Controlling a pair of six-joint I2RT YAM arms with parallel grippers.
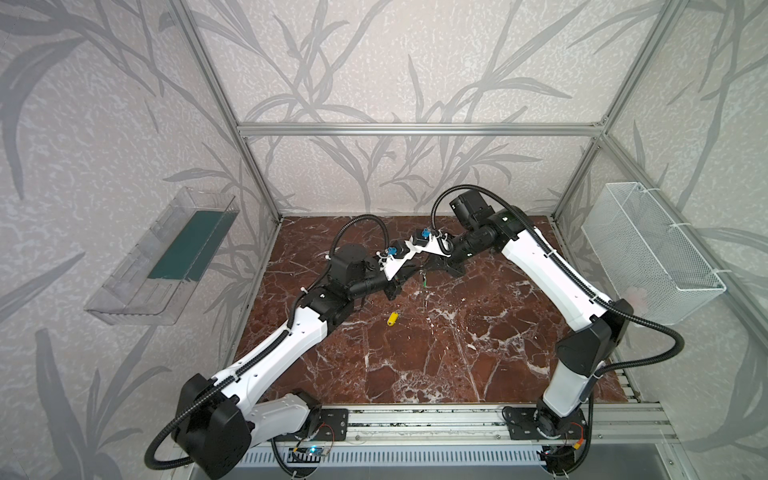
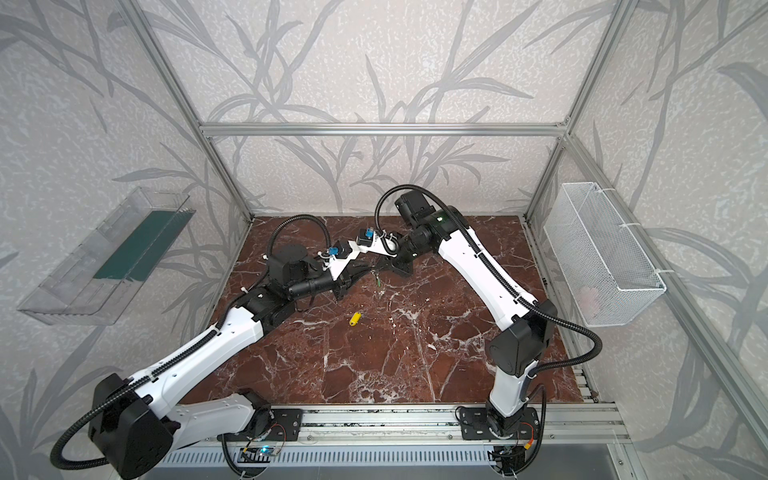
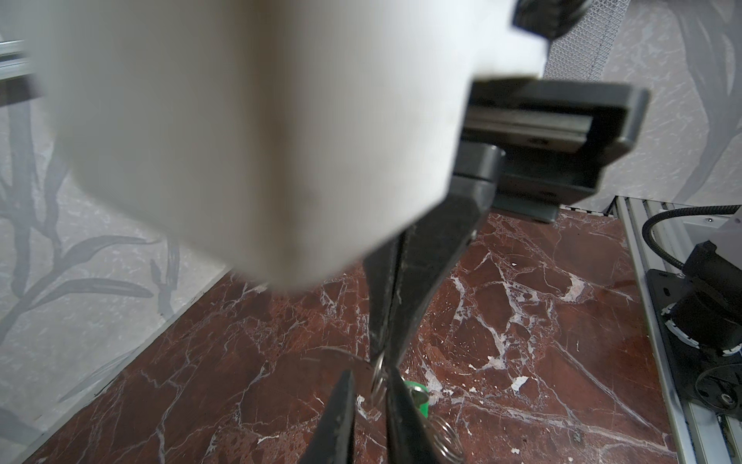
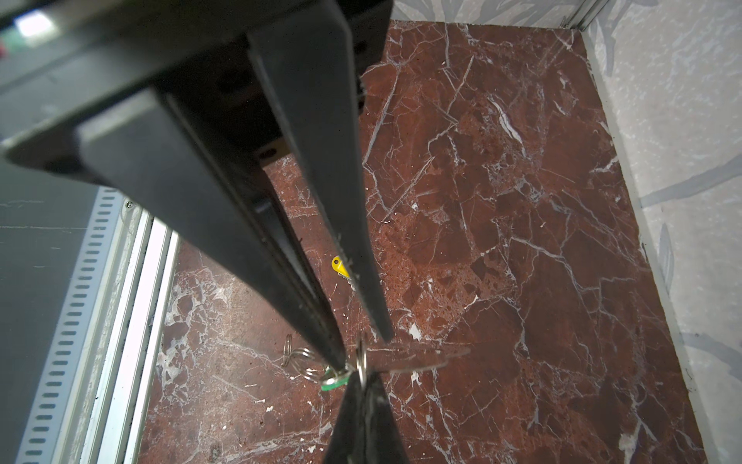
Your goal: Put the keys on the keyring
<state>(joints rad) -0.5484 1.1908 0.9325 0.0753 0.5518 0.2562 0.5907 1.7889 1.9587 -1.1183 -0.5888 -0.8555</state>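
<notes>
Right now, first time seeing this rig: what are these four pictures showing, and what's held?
A left arm and a right arm, both robots, each end in a two-finger gripper. Two pictures look down from overhead, nearly identical; the other two come from cameras on the wrists. On the marble table lies a yellow key, alone. The right gripper is shut on a metal keyring, with a green key hanging by it. The left gripper meets the same ring; whether it grips, I cannot tell.
</notes>
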